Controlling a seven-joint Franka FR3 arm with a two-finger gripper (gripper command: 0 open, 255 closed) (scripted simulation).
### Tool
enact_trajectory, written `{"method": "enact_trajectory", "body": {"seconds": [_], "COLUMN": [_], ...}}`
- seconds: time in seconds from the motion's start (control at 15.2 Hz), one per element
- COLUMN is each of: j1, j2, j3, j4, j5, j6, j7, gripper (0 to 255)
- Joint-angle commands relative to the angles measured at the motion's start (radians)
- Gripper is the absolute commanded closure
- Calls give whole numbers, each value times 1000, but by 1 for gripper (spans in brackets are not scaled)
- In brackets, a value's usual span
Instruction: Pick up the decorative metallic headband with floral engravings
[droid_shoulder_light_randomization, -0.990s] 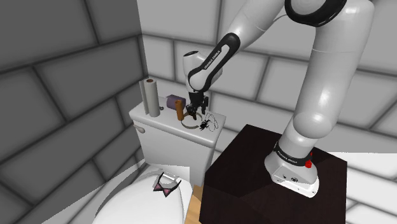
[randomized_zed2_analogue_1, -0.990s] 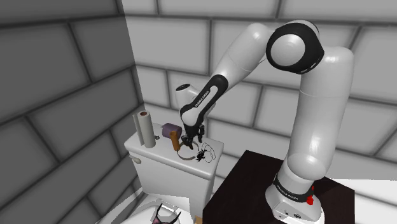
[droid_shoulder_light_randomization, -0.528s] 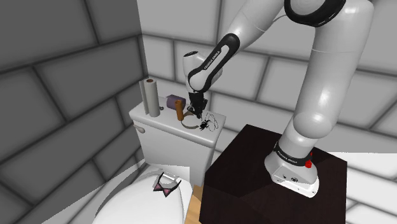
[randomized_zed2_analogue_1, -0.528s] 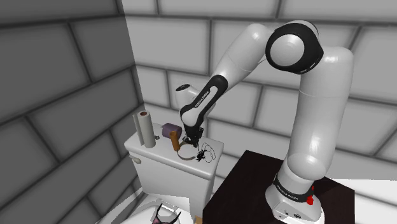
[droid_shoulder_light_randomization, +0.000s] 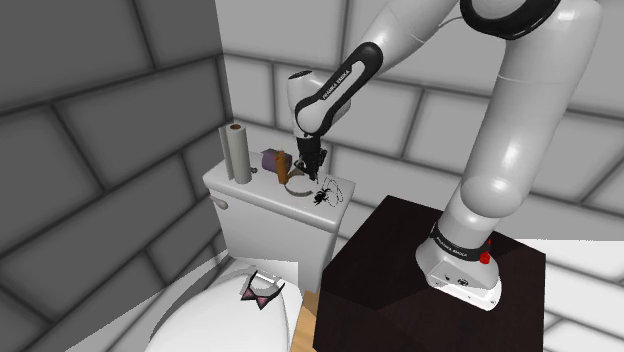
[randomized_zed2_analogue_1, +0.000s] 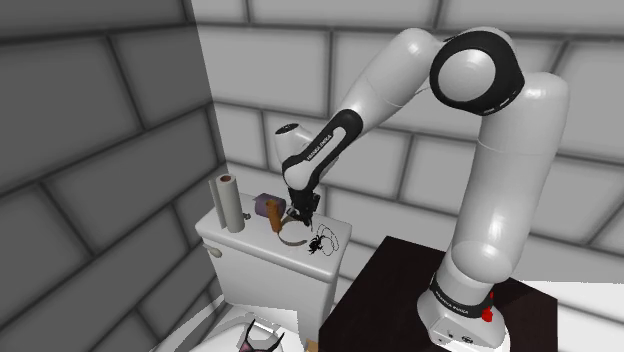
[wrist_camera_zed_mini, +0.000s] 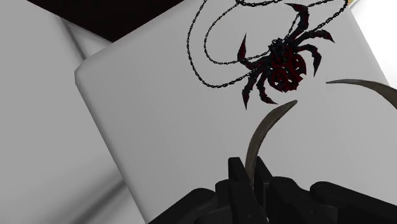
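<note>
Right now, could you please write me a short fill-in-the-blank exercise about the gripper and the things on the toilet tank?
1. The gripper is shut on the thin, curved ___.
2. The necklace lying beside it has a pendant shaped like a ___.
3. The grey roll on the toilet tank stands ___ (upright or tipped over).
Missing words: headband; spider; upright.

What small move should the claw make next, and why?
Probably a slow, straight lift. The claw is shut on the thin headband, which curves close over the toilet tank lid. The spider necklace lies right beside it, so rising straight should avoid snagging its chain.
</note>
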Motion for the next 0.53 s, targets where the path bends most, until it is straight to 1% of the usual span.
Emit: {"method": "enact_trajectory", "body": {"seconds": [0.0, 0.46], "j1": [0, -1], "j2": [-26, -98], "j3": [2, 4], "j4": [3, 25], "j5": [6, 22], "j6": [-29, -122], "j7": [-5, -19], "gripper": [255, 255]}}
